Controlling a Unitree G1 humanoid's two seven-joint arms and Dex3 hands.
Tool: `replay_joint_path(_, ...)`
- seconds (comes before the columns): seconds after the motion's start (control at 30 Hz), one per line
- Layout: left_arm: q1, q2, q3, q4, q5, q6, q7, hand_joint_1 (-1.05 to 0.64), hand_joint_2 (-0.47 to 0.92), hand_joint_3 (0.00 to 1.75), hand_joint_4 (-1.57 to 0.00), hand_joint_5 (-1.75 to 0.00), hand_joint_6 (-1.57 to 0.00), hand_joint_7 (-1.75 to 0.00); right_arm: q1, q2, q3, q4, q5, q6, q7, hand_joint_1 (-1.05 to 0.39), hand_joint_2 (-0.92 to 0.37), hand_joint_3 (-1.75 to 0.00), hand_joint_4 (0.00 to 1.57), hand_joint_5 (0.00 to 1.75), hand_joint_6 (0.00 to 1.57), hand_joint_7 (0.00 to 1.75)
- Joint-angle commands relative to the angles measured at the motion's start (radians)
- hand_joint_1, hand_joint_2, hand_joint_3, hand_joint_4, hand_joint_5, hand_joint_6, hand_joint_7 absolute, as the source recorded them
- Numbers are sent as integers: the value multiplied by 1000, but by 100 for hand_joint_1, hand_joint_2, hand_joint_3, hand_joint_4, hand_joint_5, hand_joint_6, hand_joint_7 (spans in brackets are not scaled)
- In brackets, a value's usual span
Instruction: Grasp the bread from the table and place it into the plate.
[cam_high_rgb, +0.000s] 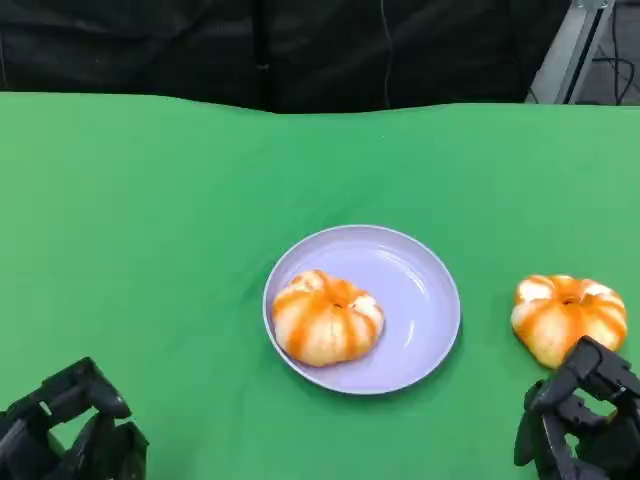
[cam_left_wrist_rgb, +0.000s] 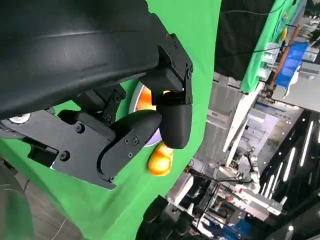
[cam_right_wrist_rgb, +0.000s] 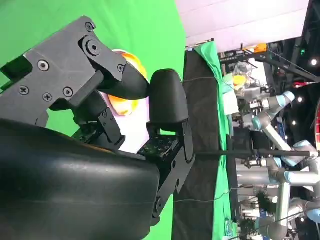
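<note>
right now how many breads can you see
2. One bread lies on the plate, toward its left side; the other bread sits on the green table, right of the plate, just beyond the right hand.

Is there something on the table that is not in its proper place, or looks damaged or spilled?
Nothing is spilled or damaged. One bread lies on the purple plate, toward its left side. The second bread lies on the green table, right of the plate, just in front of the right hand.

one bread (cam_high_rgb: 328, 317) on plate (cam_high_rgb: 420, 290), another (cam_high_rgb: 568, 315) beside.
</note>
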Motion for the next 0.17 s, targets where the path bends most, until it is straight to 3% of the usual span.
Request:
replay_joint_path(0.03, 6, 4, -1, -8, 13, -9, 6, -15, 66, 101, -91, -175, -75, -175, 1, -15, -13, 6, 9, -11, 3, -13, -48, -131, 92, 175, 81, 161)
replay_joint_path(0.17, 2, 2, 1, -5, 9, -5, 4, -16, 65, 102, -91, -175, -75, -175, 0, -17, -14, 6, 4, -6, 0, -14, -48, -131, 92, 175, 81, 162)
